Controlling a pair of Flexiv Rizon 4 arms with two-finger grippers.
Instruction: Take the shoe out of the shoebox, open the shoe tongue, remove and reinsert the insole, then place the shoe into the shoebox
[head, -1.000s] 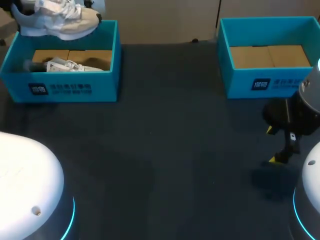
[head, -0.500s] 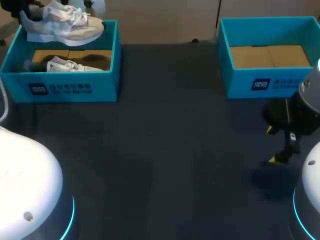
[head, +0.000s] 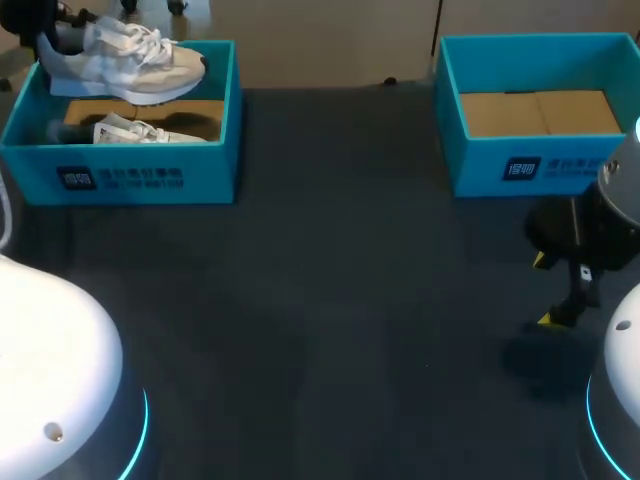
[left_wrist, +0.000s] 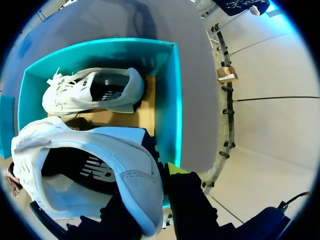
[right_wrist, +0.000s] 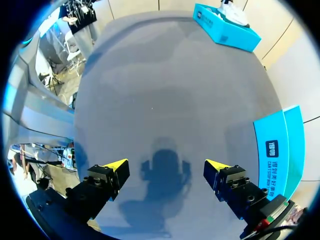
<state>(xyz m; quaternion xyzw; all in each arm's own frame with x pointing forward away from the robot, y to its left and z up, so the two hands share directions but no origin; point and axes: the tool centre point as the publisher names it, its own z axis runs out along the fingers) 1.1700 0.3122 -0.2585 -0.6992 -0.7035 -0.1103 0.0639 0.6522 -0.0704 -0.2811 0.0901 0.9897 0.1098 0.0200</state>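
Note:
A white sneaker (head: 125, 62) hangs over the back of the left teal shoebox (head: 150, 178), toe pointing right. My left gripper (head: 45, 35) is shut on its heel. In the left wrist view the held sneaker (left_wrist: 90, 165) fills the space ahead of the left gripper (left_wrist: 150, 195), its dark inside facing the camera. A second white sneaker (head: 140, 130) lies on the cardboard floor of that box, also seen beyond the held one (left_wrist: 95, 92). My right gripper (head: 545, 290) hovers open over the bare table at the right, nothing between its fingers (right_wrist: 166, 165).
A second teal shoebox (head: 540, 170) stands at the far right, holding only its cardboard floor. It lies well beyond my right gripper (right_wrist: 282, 145). Dark table cloth (head: 330, 300) stretches between the two boxes.
The held sneaker has come a little lower and nearer over the left box with my left gripper. The right arm has not moved.

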